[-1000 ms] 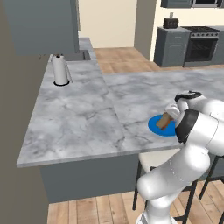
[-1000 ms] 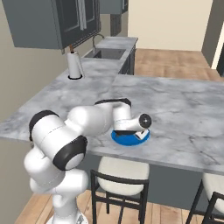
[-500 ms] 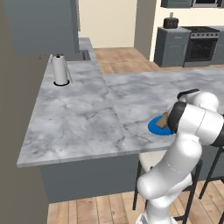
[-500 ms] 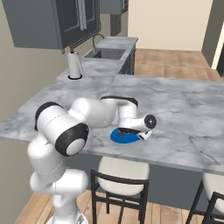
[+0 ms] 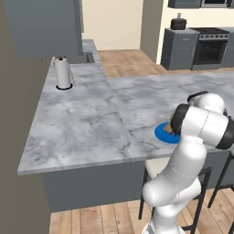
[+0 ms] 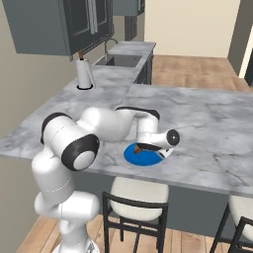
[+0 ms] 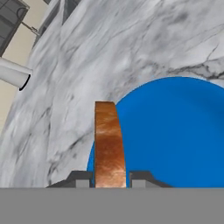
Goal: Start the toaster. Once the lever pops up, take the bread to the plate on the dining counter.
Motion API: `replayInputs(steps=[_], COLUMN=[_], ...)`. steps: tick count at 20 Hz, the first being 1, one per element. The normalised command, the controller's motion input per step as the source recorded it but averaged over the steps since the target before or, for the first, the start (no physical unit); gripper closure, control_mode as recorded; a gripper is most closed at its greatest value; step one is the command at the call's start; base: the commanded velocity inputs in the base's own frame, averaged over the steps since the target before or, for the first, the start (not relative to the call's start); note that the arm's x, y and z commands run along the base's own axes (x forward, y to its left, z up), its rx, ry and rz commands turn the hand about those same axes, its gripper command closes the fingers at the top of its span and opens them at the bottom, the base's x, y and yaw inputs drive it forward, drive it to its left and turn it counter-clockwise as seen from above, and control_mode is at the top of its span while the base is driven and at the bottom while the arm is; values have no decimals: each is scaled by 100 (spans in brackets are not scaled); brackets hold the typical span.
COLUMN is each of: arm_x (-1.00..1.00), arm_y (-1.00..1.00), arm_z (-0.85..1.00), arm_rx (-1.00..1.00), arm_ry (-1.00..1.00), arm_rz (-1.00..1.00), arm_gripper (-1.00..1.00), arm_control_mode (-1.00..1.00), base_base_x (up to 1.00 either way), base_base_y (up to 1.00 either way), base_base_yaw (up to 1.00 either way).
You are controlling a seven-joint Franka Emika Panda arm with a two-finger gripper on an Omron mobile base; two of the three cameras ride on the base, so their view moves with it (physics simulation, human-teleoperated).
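- Hand view: two-finger gripper [image 7: 110,177] was open slightly around a small brown square slice of bread [image 7: 108,144], standing edge-on between the dark fingertips [image 7: 80,178].
- Bread sat over the rim of the flat round bright blue plate [image 7: 183,135]; whether it touched the plate, cannot tell.
- Right base view: plate [image 6: 134,157] lay near the front edge of the grey-veined marble dining counter [image 6: 212,123].
- White paper towel roll [image 5: 62,73] stood upright near the counter's far left corner, well apart from the plate.
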Motion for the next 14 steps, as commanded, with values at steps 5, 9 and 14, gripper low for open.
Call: replayInputs(steps=[5, 9, 14], arm_x=[0, -2, -21], arm_y=[0, 0, 0], arm_z=[0, 0, 5], arm_rx=[0, 0, -2], arm_ry=[0, 0, 0], arm_rz=[0, 0, 0], arm_gripper=[-100, -100, -100], arm_control_mode=[-100, -100, -100], base_base_x=[0, 0, 0], base_base_y=[0, 0, 0], base_base_yaw=[0, 0, 0])
